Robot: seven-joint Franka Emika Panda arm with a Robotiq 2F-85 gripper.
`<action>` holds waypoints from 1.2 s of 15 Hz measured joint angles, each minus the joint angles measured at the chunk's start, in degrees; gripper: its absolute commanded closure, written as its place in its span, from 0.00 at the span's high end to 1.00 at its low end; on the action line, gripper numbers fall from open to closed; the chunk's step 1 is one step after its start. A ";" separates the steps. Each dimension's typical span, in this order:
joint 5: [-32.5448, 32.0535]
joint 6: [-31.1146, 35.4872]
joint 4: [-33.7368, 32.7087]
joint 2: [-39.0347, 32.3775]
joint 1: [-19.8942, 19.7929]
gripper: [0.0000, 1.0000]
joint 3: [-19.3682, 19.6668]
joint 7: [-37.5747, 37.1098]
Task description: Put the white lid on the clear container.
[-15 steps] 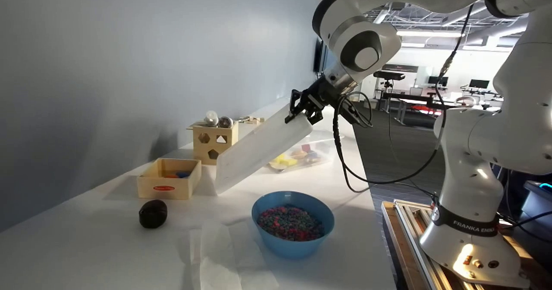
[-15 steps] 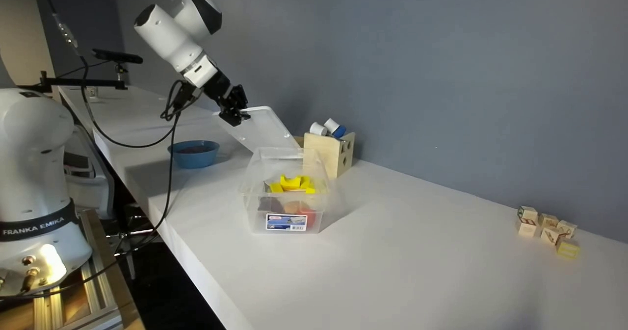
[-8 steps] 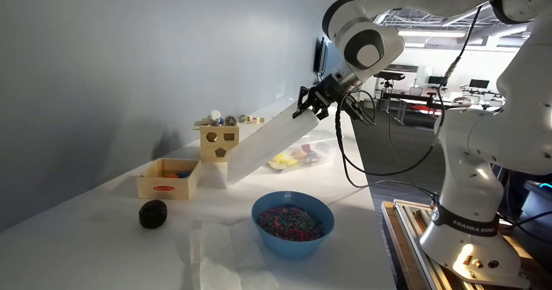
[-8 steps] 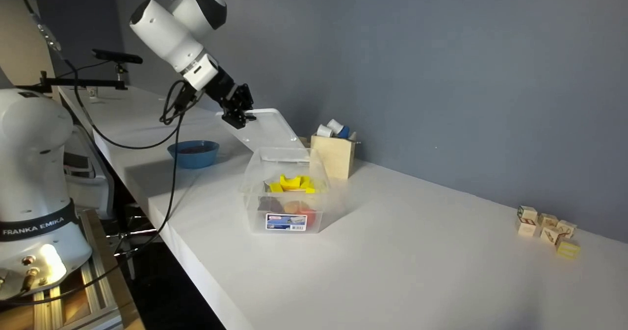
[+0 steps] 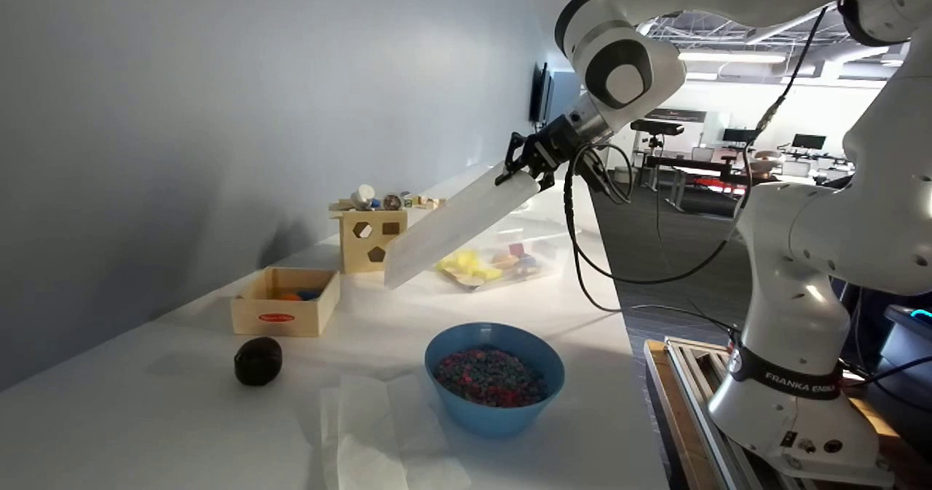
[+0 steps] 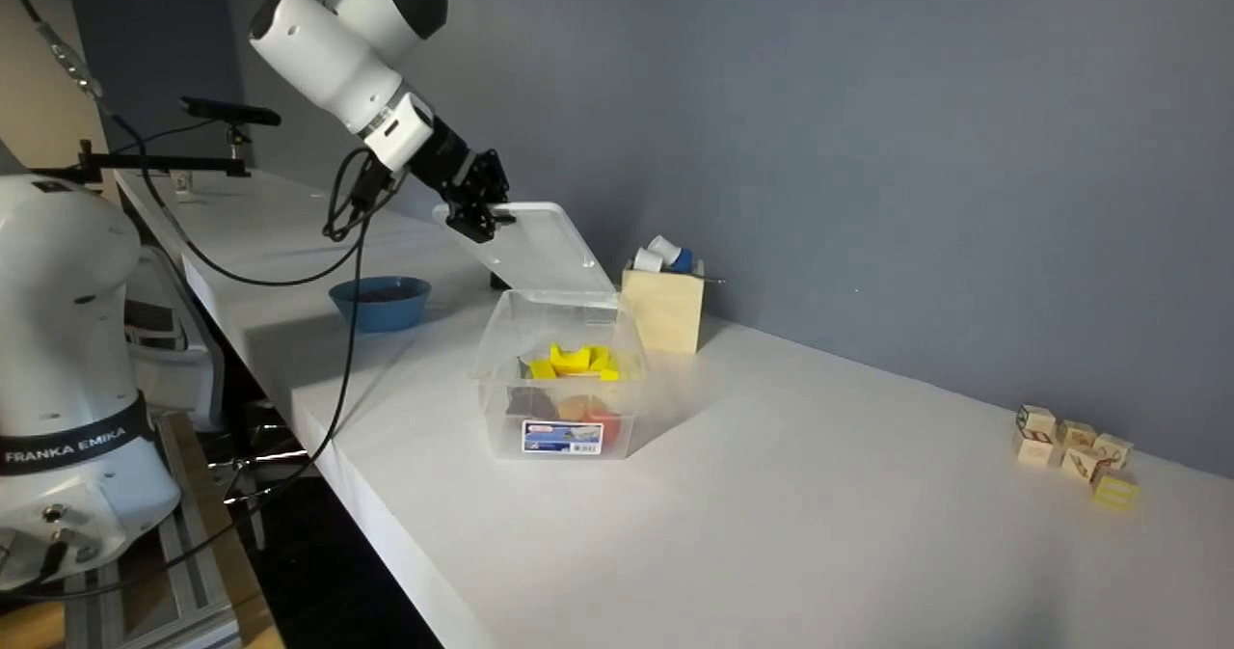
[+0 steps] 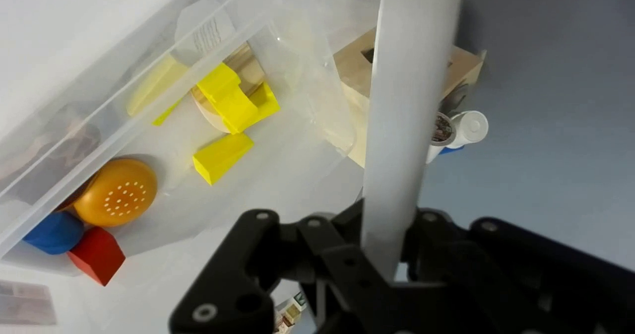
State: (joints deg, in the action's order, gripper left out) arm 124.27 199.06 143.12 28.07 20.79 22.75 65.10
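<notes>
- While the white lid hangs on a slant, its upper end pinched in the jaws, we judge the step in hand to be bringing it over the clear container, which stands uncovered on the desk.
- Our jaws are closed about the lid's end, parted only by its edge; we see nothing else between them.
- In both exterior views the free end slopes down toward the wall, near the wooden shape box; whether it touches the container's rim we cannot tell.
- We should lift first, so that low end passes over the rim, then level the lid out.
- In the wrist view the lid runs at an angle to the container's long rim, so we would turn it to match before coming down.
- Because only one end is held, we expect some sag or swing; slow moves suit it.
- Yellow blocks look to lie below the rim, so we doubt they would prop the lid up.
- We would seat the free end first, ease the held end down, check the corners, and only then let go.
</notes>
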 measured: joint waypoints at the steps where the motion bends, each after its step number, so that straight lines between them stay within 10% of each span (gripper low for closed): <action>1: -0.13 -0.34 -0.01 0.56 -0.30 0.01 0.53 0.42; 18: -0.50 -2.02 3.39 16.03 0.75 0.01 12.64 15.21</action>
State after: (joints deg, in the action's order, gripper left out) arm 123.77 197.04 146.51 44.10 21.54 35.39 80.31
